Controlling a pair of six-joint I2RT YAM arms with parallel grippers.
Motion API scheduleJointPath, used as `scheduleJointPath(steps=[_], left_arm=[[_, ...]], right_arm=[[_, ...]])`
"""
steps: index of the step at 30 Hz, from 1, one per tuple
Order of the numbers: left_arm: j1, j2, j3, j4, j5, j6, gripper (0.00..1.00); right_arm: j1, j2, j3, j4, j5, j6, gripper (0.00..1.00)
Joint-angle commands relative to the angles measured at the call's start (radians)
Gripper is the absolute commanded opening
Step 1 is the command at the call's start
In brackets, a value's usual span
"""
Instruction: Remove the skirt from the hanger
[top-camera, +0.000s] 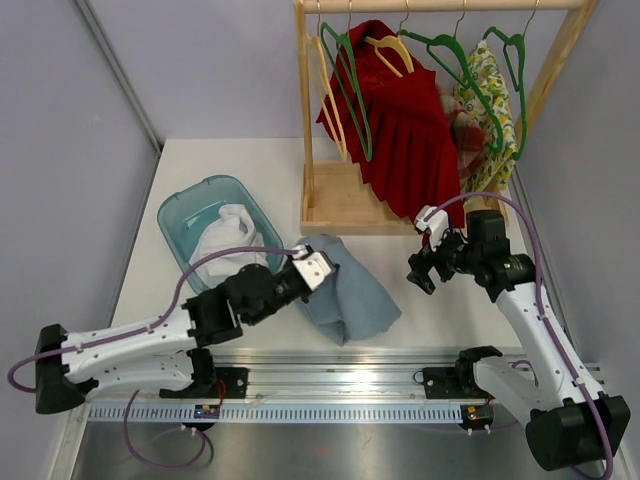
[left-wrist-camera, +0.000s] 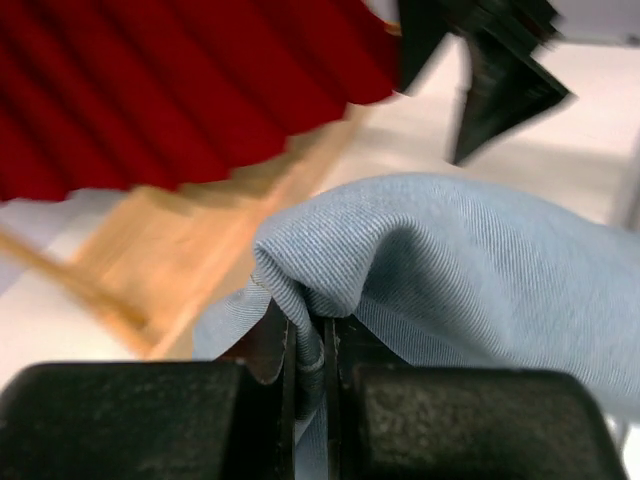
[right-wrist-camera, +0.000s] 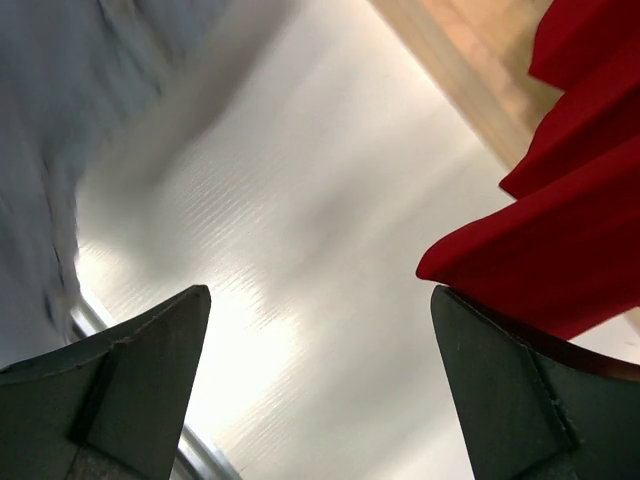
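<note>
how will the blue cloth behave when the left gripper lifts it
Probably floppy: the blue cloth bunches into a soft fold where the left gripper pinches it. Likely to drape and swing, since most of it hangs from the gripper.

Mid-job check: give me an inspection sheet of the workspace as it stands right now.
Surface: white table, no spills seen.
Job's things: red skirt hangs on the wooden rack; blue garment hangs from the left claw.
Clutter: teal basin holding a white cloth; floral garment on the rack.
Claws: left claw shut on a fold of the blue garment; right claw open beside the red skirt's hem.
Cables: purple cable looped along each arm, no snag seen.
Surroundings: grey walls; metal rail at the near edge.
</note>
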Motion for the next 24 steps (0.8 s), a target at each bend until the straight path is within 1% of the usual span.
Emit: scheduleJointPath(steps=[1,2,5,6,8,9,11,12,13,14,15,16,17,18,19,20,21,24], left_arm=[[0.013,-0.128,0.068,-0.077,-0.272,0.031,0.00],[0.020,-0.176,0.080,-0.109,-0.365,0.040,0.00],[0.085,-0.234,0.131,-0.159,-0.495,0.061,0.00],[0.142,-0.239,0.145,-0.166,-0.512,0.061,0.00],[0.216,-0.248,0.183,-0.203,-0.521,0.046,0.00],[0.296,-0.248,0.195,-0.209,-0.521,0.040,0.00],[0.374,-0.242,0.214,-0.214,-0.524,0.031,0.00],[0.451,-0.228,0.231,-0.214,-0.527,0.023,0.00],[0.492,-0.221,0.238,-0.214,-0.531,0.006,0.00],[0.534,-0.211,0.244,-0.223,-0.517,-0.042,0.00],[0.621,-0.190,0.254,-0.229,-0.500,-0.073,0.00],[0.667,-0.173,0.258,-0.238,-0.482,-0.110,0.00],[0.712,-0.155,0.263,-0.260,-0.433,-0.183,0.00],[0.802,-0.138,0.275,-0.271,-0.405,-0.224,0.00],[0.844,-0.092,0.278,-0.280,-0.368,-0.250,0.00],[0.884,-0.070,0.283,-0.287,-0.292,-0.331,0.00],[0.936,-0.041,0.286,-0.289,-0.264,-0.354,0.00],[0.973,0.061,0.300,-0.292,-0.224,-0.409,0.00]], right_arm=[[-0.006,0.026,0.028,-0.025,-0.039,-0.029,1.00],[-0.006,0.040,0.030,-0.033,-0.039,-0.030,1.00],[-0.006,0.052,0.033,-0.041,-0.042,-0.032,0.99],[-0.006,0.053,0.036,-0.039,-0.040,-0.032,0.99],[-0.006,0.051,0.033,-0.039,-0.039,-0.032,1.00],[-0.006,0.051,0.031,-0.038,-0.039,-0.032,1.00],[-0.006,0.051,0.031,-0.038,-0.039,-0.032,1.00],[-0.006,0.051,0.031,-0.039,-0.039,-0.032,0.99],[-0.006,0.051,0.031,-0.038,-0.037,-0.032,1.00],[-0.007,0.053,0.031,-0.038,-0.037,-0.032,0.99],[-0.004,0.053,0.031,-0.038,-0.037,-0.032,0.99],[-0.006,0.053,0.031,-0.038,-0.035,-0.032,0.99],[-0.006,0.053,0.031,-0.036,-0.037,-0.032,0.99],[-0.006,0.054,0.031,-0.036,-0.035,-0.032,1.00],[-0.007,0.054,0.031,-0.036,-0.037,-0.031,0.99],[-0.006,0.054,0.030,-0.036,-0.037,-0.031,1.00],[-0.007,0.054,0.030,-0.036,-0.039,-0.031,0.99],[-0.007,0.053,0.030,-0.035,-0.035,-0.032,0.99]])
